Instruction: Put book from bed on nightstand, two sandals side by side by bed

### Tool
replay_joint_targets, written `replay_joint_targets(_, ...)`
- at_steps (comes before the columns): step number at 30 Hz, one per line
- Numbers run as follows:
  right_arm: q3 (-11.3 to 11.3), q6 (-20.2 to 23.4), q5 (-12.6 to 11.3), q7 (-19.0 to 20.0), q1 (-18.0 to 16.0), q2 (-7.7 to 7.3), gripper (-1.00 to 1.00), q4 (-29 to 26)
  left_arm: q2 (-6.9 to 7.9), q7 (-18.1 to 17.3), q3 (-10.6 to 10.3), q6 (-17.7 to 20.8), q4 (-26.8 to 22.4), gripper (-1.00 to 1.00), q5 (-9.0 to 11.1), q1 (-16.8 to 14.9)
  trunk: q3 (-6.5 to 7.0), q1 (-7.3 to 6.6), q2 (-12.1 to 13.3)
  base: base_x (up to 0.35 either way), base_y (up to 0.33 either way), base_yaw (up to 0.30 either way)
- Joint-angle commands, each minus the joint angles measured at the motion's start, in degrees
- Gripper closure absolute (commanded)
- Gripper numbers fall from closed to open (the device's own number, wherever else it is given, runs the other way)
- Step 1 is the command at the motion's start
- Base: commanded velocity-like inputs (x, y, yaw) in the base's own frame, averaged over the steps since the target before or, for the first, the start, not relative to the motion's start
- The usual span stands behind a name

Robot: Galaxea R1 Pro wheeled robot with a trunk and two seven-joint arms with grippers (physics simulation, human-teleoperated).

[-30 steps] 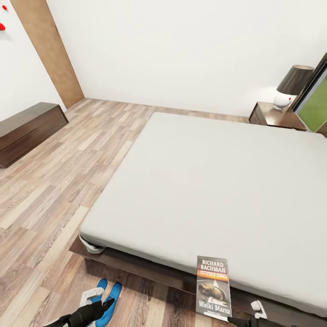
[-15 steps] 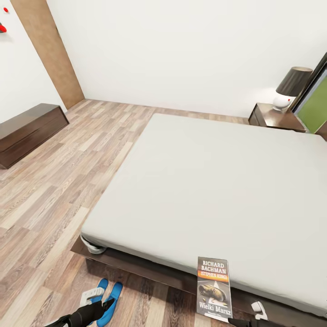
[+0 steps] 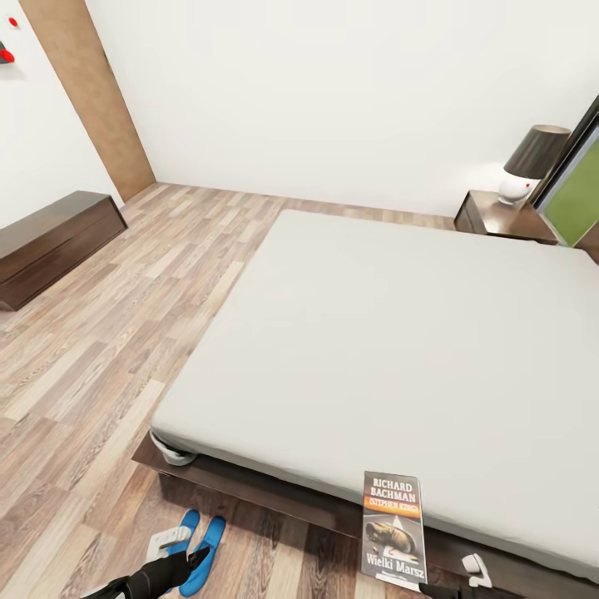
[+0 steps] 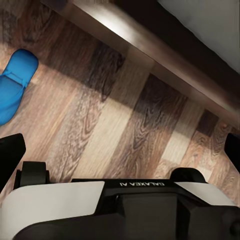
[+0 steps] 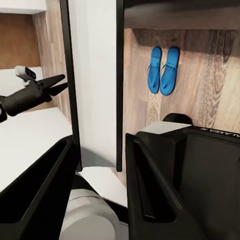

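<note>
The book (image 3: 393, 528), dark-covered with "RICHARD BACHMAN" and an orange band, stands upright in front of the near edge of the bed (image 3: 399, 333). My right gripper (image 5: 97, 150) is shut on it, and the right wrist view shows the book (image 5: 95, 90) edge-on between the fingers. Two blue sandals (image 3: 195, 542) lie side by side on the floor by the bed's near left corner; the same sandals (image 5: 163, 70) show beyond the book in the right wrist view. My left gripper (image 3: 196, 559) hovers open just over them, empty, with one sandal (image 4: 12, 87) off to its side. A dark nightstand (image 3: 503, 218) stands at the bed's far right.
A lamp (image 3: 532, 160) with a dark shade sits on the nightstand, beside a dark-framed window (image 3: 578, 195). A long low dark bench (image 3: 50, 241) lines the left wall near a brown door panel (image 3: 87, 91). Wood-plank floor (image 3: 125, 316) stretches left of the bed.
The whole picture has drifted slightly, so the camera moved a little. The book stays in my right gripper, and the sandals and left gripper keep their places.
</note>
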Motion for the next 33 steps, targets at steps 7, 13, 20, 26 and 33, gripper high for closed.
replay_joint_targets(7, 0.5, -1.9, -0.3, -0.4, 0.0, -0.06, 1.00, 0.1, 0.02, -0.1, 0.1, -0.3, 0.1, -1.00, -0.1, 0.0, 1.22, -1.54, 2.8, 0.000, 0.000, 0.000)
replay_joint_targets(13, 0.6, -4.2, -0.3, -1.5, 0.0, -0.04, 1.00, 0.1, 0.02, -0.1, 0.1, -0.3, 0.1, -1.00, -0.1, 0.0, 2.30, -2.86, 5.2, 0.000, 0.000, 0.000)
replay_joint_targets(20, 0.5, -4.4, -0.3, -7.6, 0.0, -0.06, 1.00, 0.0, 0.02, -0.1, 0.1, -0.3, 0.1, -1.00, -0.1, 0.0, 3.55, -4.39, 8.0, 0.000, 0.000, 0.000)
replay_joint_targets(26, 0.5, -4.4, -0.4, -8.3, 0.0, -0.06, 1.00, 0.0, 0.02, -0.1, 0.1, -0.3, 0.1, -1.00, -0.1, 0.0, 4.45, -5.49, 10.0, 0.000, 0.000, 0.000)
replay_joint_targets(33, 0.5, -4.6, -0.4, -8.3, 0.0, -0.06, 1.00, 0.0, 0.02, -0.1, 0.1, -0.3, 0.1, -1.00, -0.1, 0.0, 4.61, -5.49, 10.0, 0.000, 0.000, 0.000)
